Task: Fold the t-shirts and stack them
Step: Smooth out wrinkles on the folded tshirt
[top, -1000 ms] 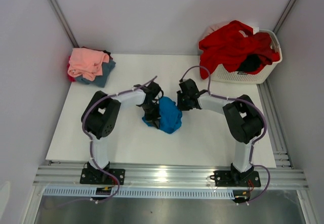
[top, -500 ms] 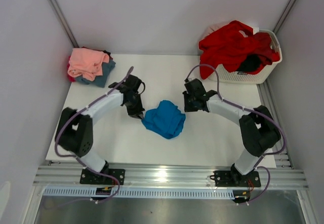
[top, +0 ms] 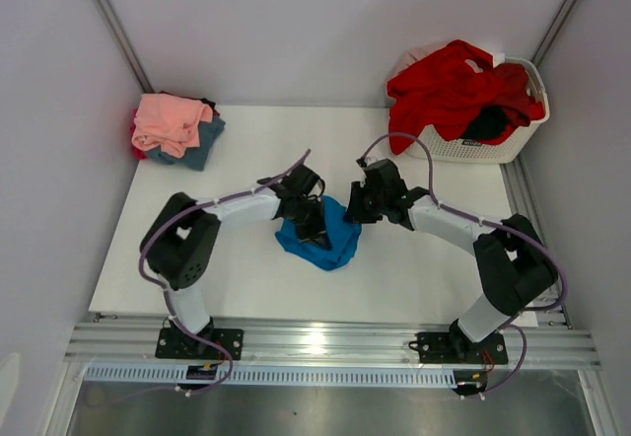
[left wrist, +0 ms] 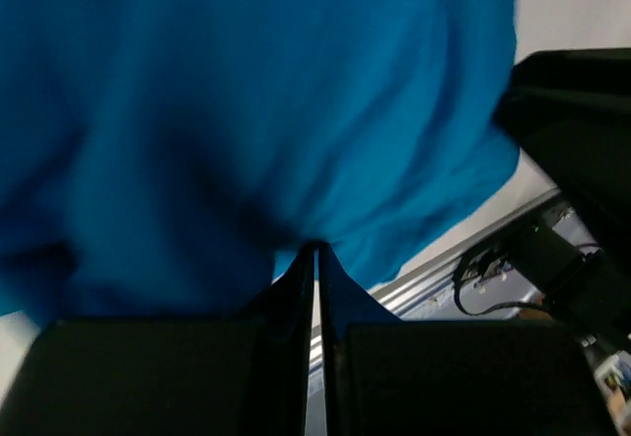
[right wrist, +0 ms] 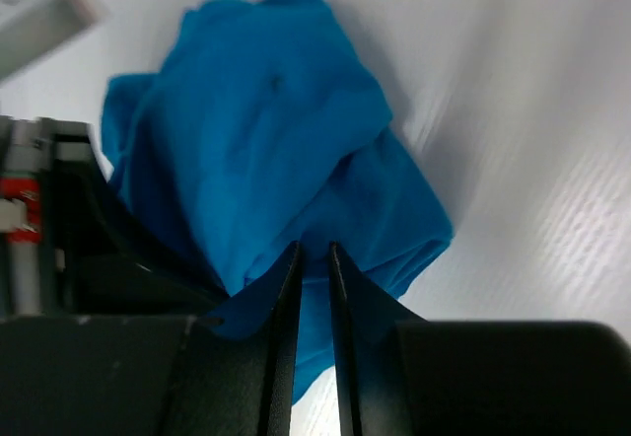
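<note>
The bright blue t-shirt lies crumpled in a loose heap at the middle of the bench, well away from every edge. We see folds and bulges but cannot make out its sleeves or collar. The left gripper is closed to a sliver, pinching a fold of the cloth. The right gripper stands narrow with its tips at the cloth, and we cannot tell whether it holds any.

Bare bench runs along the near edge and on both sides of the heap. In the far left corner a salmon pink t-shirt tops a stack over a slate blue t-shirt; slivers of red and black show beneath, mostly covered. By the far right corner a red t-shirt spills over the white basket, hiding most of it. The left wrist view is mostly blurred blue cloth.
</note>
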Tool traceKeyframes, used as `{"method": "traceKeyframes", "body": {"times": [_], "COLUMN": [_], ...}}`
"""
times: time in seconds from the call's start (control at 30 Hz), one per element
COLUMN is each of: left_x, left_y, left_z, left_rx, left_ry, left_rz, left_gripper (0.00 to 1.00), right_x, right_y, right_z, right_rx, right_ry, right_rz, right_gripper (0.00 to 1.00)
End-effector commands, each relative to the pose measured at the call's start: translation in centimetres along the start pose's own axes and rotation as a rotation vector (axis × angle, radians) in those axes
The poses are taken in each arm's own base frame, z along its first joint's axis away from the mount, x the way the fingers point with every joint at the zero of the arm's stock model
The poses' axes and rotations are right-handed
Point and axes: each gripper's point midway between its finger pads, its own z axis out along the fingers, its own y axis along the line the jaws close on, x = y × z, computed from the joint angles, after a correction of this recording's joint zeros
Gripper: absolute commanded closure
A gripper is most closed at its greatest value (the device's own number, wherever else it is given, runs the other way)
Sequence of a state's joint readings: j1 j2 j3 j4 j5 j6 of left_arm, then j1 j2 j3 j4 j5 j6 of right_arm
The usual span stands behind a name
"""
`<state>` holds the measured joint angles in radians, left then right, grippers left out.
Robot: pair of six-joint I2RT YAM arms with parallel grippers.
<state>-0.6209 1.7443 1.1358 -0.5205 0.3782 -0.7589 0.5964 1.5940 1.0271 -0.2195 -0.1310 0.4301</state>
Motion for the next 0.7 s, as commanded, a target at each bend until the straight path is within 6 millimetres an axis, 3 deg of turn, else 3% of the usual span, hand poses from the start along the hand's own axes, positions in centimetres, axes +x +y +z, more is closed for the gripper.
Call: {"method": "traceKeyframes", "body": {"times": [0.0, 0.07, 0.23, 0.37, 0.53, 0.67], "left_x": [0.5, 0.8, 1.1, 1.5, 2.7, 3.7], "left_y": [-4.1, -4.3, -2.8, -1.5, 1.5, 3.7], "left_z": [1.7, 2.6, 3.3, 3.1, 2.9, 2.6], "left_rx": [0.143, 0.155, 0.089, 0.035, -0.039, -0.062], "left_ry": [0.071, 0.097, 0.108, 0.107, 0.118, 0.126], "left_rz": [0.011, 0.014, 0.019, 0.043, 0.034, -0.001], "left_gripper": [0.96, 0.96, 0.97, 0.97, 0.98, 0.98], "right_x": [1.8, 2.8, 5.1, 5.9, 5.4, 5.8], "right_y": [2.2, 2.8, 0.6, -2.5, -7.2, -9.7], "right_z": [1.4, 1.8, 3.4, 3.2, 2.4, 1.5], "right_rx": [-0.148, -0.194, -0.092, 0.083, 0.361, 0.498], "right_ry": [0.043, 0.069, 0.134, 0.153, 0.129, 0.128], "right_rz": [0.069, 0.086, 0.098, 0.080, 0.051, 0.037], "right_gripper": [0.80, 0.80, 0.84, 0.86, 0.87, 0.87]}}
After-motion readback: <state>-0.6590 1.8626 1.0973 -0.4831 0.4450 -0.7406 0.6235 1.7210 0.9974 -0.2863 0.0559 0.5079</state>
